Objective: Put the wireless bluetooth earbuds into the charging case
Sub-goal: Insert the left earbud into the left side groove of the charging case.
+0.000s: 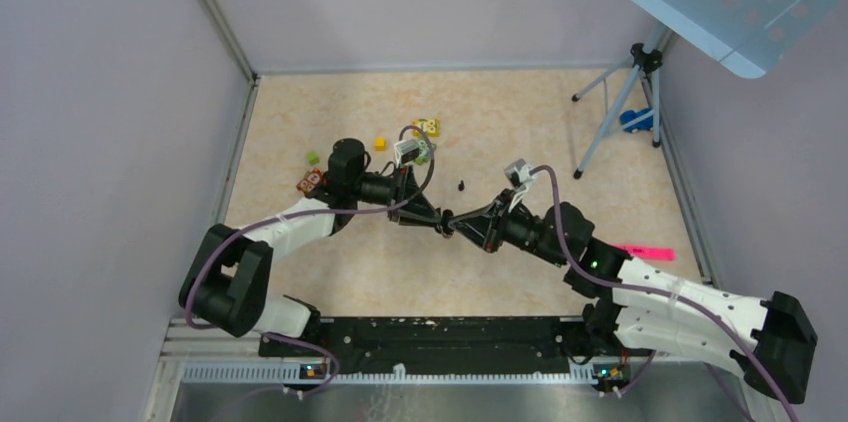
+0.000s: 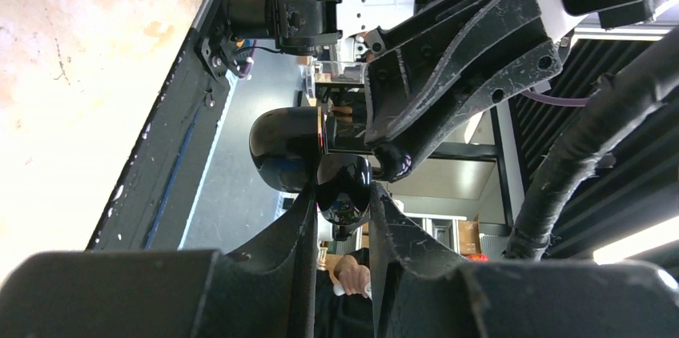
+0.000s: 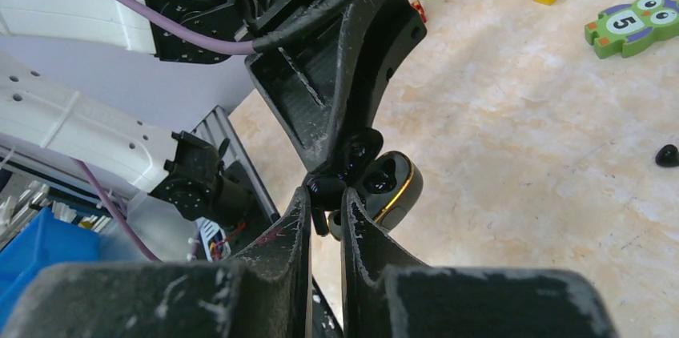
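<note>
Overhead, a beige marbled table [image 1: 560,142] is sitting between pale lilac walls [image 1: 100,142], with a tripod [image 1: 617,107] standing at the far right. Going left to right, one green cube [image 1: 313,157] and one yellow cube [image 1: 380,143] are lying at the far left. The left gripper [image 2: 343,203] is clamping the one charging case [image 3: 392,182], lid open, above the table's middle. The right gripper [image 3: 326,200] is meeting it, fingers narrow, pinching one earbud [image 3: 323,187] right at the open case. A second earbud [image 1: 461,185] is lying loose on the table just beyond.
</note>
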You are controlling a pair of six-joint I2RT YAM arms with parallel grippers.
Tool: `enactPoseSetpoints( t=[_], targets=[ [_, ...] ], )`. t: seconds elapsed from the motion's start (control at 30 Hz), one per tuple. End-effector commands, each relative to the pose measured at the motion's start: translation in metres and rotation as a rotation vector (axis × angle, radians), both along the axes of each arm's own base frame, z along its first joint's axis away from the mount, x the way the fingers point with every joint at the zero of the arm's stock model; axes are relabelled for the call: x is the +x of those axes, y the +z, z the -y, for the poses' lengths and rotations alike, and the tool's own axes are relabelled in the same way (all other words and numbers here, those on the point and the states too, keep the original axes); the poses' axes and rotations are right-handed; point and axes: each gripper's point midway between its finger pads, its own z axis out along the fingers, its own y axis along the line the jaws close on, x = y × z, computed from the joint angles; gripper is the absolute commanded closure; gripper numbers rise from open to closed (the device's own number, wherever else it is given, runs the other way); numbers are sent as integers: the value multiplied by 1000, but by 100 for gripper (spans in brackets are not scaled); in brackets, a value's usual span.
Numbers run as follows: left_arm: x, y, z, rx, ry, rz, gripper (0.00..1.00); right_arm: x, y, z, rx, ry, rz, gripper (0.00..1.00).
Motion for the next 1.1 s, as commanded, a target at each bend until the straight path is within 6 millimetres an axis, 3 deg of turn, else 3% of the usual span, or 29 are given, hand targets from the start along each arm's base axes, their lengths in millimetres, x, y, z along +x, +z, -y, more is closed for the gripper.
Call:
enactPoseSetpoints(
  t=[0.0, 0.7, 1.07],
  targets=[
    [-6, 18, -1, -53, -25, 44, 100, -2, 21, 2, 74, -7, 43, 96],
    [-3, 26, 0, -43, -96, 25, 100, 7, 47, 9, 161, -68, 153, 97],
    [1, 31, 1, -45, -98, 4, 100, 7, 39, 4, 152, -48, 176, 100]
  ],
)
